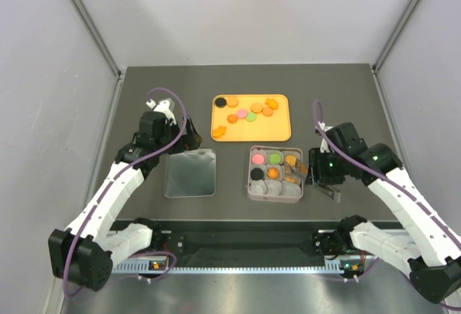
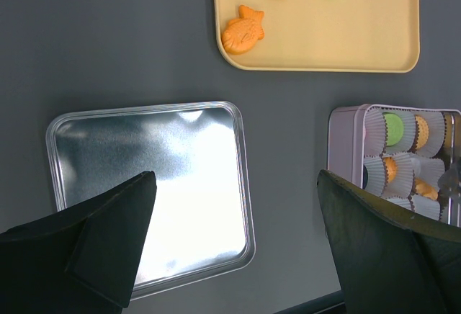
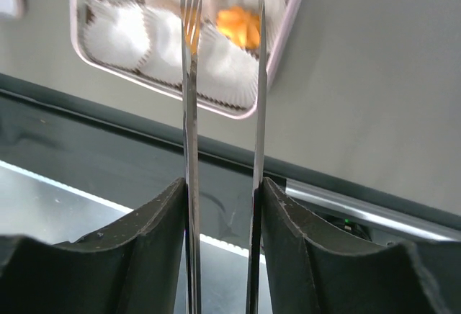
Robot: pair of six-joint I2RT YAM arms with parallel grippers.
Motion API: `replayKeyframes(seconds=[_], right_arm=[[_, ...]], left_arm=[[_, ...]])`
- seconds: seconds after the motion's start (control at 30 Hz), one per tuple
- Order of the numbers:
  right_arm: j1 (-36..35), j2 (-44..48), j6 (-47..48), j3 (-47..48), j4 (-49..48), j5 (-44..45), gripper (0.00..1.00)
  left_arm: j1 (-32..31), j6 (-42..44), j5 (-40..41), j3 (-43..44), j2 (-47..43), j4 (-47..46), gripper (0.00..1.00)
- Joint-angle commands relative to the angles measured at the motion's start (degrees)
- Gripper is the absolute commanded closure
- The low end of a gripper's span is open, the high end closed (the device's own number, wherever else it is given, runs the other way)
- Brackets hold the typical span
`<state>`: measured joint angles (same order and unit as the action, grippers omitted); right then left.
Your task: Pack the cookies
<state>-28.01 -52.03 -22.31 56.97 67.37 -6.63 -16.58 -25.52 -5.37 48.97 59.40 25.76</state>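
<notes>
Flat cookies [image 1: 251,117] lie on the orange tray [image 1: 278,128], some in tin cups [image 1: 273,189].

Dark grey table [image 1: 346,105], plain pale walls [image 1: 245,11] on three sides, even soft light

The tray [image 1: 279,129] is yellow-orange. The cookies [image 1: 233,119] on it are mostly orange, with black, pink and green ones too. The fish cookie [image 2: 243,30] is orange with little scale lines. The square tin [image 1: 250,184] is pale pink. Its paper cups [image 3: 126,26] are white with ridged sides. The lid [image 1: 190,173] and the tongs [image 3: 189,76] are shiny silver. The table [image 1: 346,98] is dark grey.
</notes>
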Motion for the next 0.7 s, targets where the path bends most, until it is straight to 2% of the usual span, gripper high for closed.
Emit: replayKeyframes(seconds=[0.0, 0.2, 0.3, 0.47, 0.67], right_arm=[[-0.73, -0.88, 0.33, 5.60, -1.19, 0.74, 0.57], [-0.73, -6.58, 1.47, 10.87, -6.45, 1.44, 0.56], [-0.73, -12.47, 2.96, 15.61, -8.74, 3.90, 0.56], [-0.12, -25.56, 5.34, 24.83, -13.84, 8.74, 0.55], [1.29, -40.24, 6.66, 34.67, -18.41, 10.49, 0.57]], left_arm=[[0.14, 0.12, -0.70, 0.07, -1.04, -1.50, 0.02], [0.14, 0.12, -0.79, 0.07, -1.04, -1.59, 0.02], [0.14, 0.12, -0.70, 0.07, -1.04, -1.59, 0.02], [0.14, 0.12, -0.26, 0.16, -1.47, -1.50, 0.02], [0.23, 0.12, 0.01, 0.34, -1.65, -1.50, 0.02]])
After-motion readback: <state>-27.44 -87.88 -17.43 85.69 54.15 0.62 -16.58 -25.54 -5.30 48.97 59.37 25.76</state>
